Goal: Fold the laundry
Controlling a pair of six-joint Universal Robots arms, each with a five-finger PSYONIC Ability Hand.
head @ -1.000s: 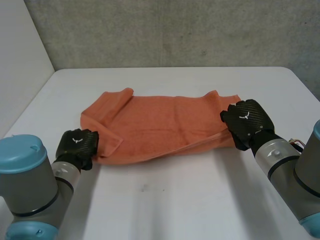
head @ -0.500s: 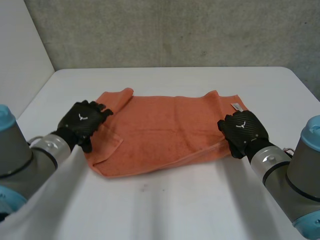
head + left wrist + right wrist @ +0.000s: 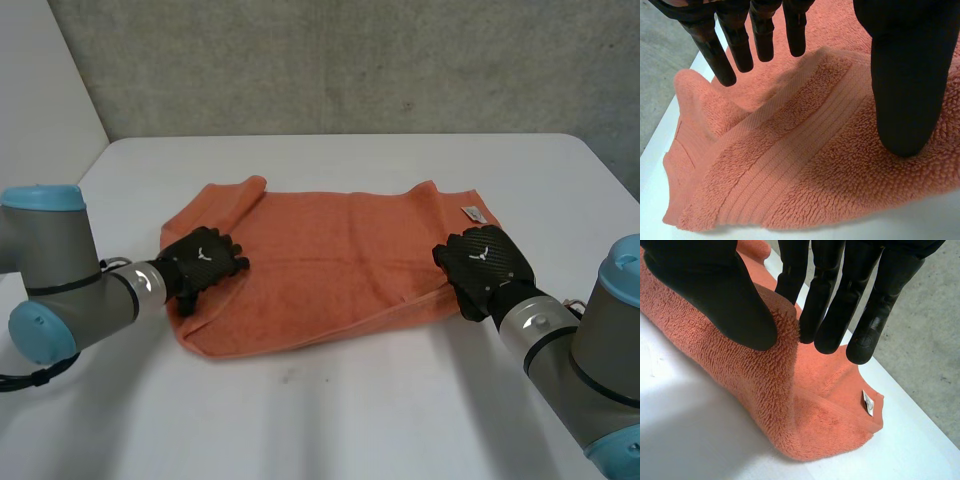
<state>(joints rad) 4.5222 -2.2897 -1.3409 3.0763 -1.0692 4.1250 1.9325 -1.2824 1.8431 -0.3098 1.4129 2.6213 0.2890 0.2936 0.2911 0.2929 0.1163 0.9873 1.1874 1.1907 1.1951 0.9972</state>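
An orange towel (image 3: 330,260) lies folded lengthwise across the middle of the white table. My left hand (image 3: 200,262) rests on its left end, open, fingers straight above the pile and the thumb (image 3: 905,75) pressing down on the towel (image 3: 790,165). My right hand (image 3: 482,265) is at the towel's near right corner. There its thumb (image 3: 705,285) and fingers pinch a raised fold of the towel (image 3: 805,425). A small white label (image 3: 868,402) shows at the far right corner.
The white table (image 3: 350,400) has bare room in front of the towel and behind it. A grey wall (image 3: 350,60) stands past the far edge. The towel's far left corner (image 3: 245,190) is curled over.
My left hand let go of the near left corner, opened and moved onto the towel's left end. The right hand shifted slightly nearer, still pinching; the label came into sight.
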